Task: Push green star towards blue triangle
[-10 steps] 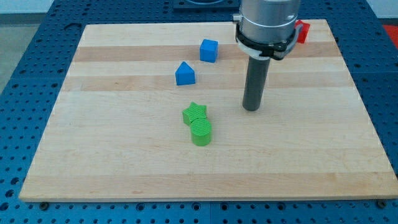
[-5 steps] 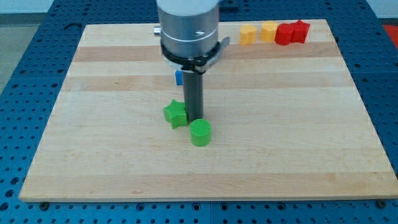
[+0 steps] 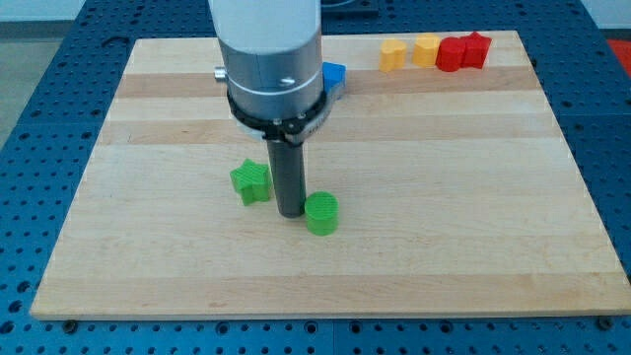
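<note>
green star point(image 3: 251, 182) has slid left, now just left of my tip point(image 3: 290, 213).

Bright, even light; sharp focus

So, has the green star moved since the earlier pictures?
Yes. The green star slid toward the view's left, away from the green cylinder, which stayed put; my tip is now between them.

You have two green blocks, a green star point(image 3: 251, 182) and a green cylinder point(image 3: 320, 213). Two yellow blocks point(image 3: 393, 55) point(image 3: 426, 49) and two red blocks point(image 3: 452, 53) point(image 3: 477, 48) sit together. One blue block point(image 3: 334, 76) shows (partly hidden by the arm).
</note>
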Robot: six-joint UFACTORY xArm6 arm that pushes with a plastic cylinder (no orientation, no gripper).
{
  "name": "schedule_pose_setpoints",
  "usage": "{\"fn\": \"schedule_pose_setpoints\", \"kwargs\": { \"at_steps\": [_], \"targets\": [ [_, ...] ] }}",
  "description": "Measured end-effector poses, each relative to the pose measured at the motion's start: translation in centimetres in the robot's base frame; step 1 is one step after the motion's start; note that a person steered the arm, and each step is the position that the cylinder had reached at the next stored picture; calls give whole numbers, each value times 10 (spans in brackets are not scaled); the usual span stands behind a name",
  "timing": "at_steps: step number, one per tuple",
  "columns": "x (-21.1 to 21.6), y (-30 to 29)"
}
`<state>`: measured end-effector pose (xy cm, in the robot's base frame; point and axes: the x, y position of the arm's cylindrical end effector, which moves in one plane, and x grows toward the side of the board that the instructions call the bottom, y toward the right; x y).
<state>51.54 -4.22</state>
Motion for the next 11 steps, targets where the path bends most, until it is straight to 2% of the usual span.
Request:
{"fn": "schedule_pose_setpoints", "kwargs": {
  "at_steps": [1, 4, 6, 11],
  "targets": [
    [15, -4],
    [8, -54],
    [-22, -55],
    [-28, -54]
  ]
}}
